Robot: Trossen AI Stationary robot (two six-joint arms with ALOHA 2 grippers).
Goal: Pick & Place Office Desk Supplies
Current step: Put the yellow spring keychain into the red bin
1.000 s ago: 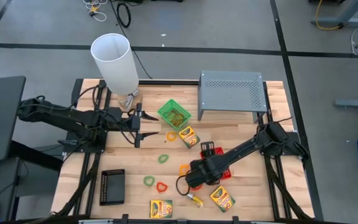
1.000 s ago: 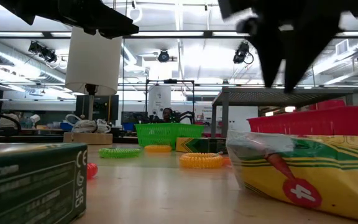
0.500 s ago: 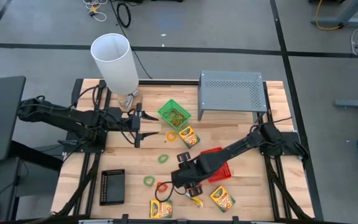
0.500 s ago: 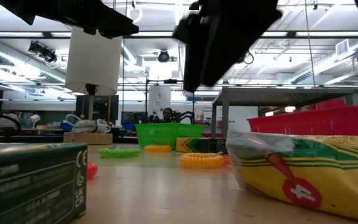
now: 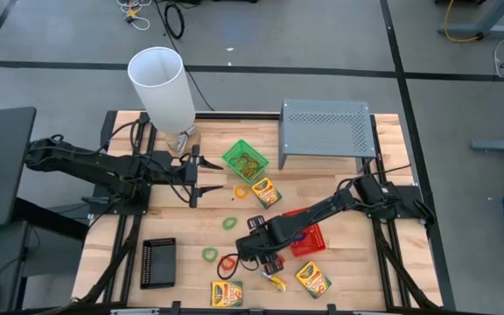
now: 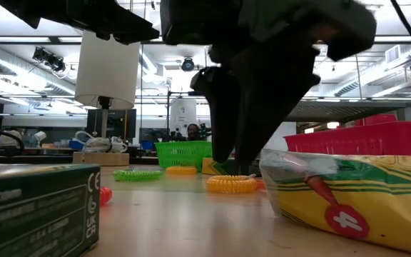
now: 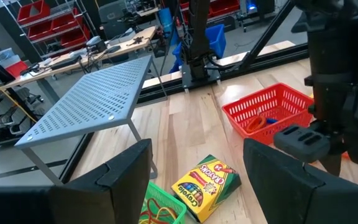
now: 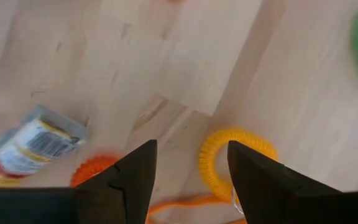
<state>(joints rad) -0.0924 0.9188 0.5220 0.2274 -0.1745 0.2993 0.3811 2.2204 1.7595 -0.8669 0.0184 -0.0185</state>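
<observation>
My right gripper (image 5: 250, 248) (image 8: 191, 149) is open and points steeply down over the loop bands near the table's front middle. A yellow-orange loop band (image 8: 234, 163) (image 6: 232, 183) lies flat on the wood just under its fingers, beside one fingertip. I see no touch. A red loop band (image 5: 227, 261) and two green ones (image 5: 229, 222) (image 5: 209, 254) lie close by. Crayon boxes (image 5: 265, 192) (image 5: 227, 293) (image 5: 313, 278) lie flat around it. My left gripper (image 5: 195, 172) (image 7: 197, 180) waits open at the table's left, held level above the wood.
A red tray (image 5: 309, 234) lies under my right arm. A green tray (image 5: 245, 160) sits mid-table and a black tray (image 5: 158, 262) at the front left. The grey riser (image 5: 326, 131) stands at the back right, the tall white cylinder (image 5: 166, 87) at the back left.
My right gripper has gone toward the table's left edge and down, away from the red tray, to a place over the loop bands. It has twisted about its own axis, still pointing steeply down. Nothing on the table has moved.
</observation>
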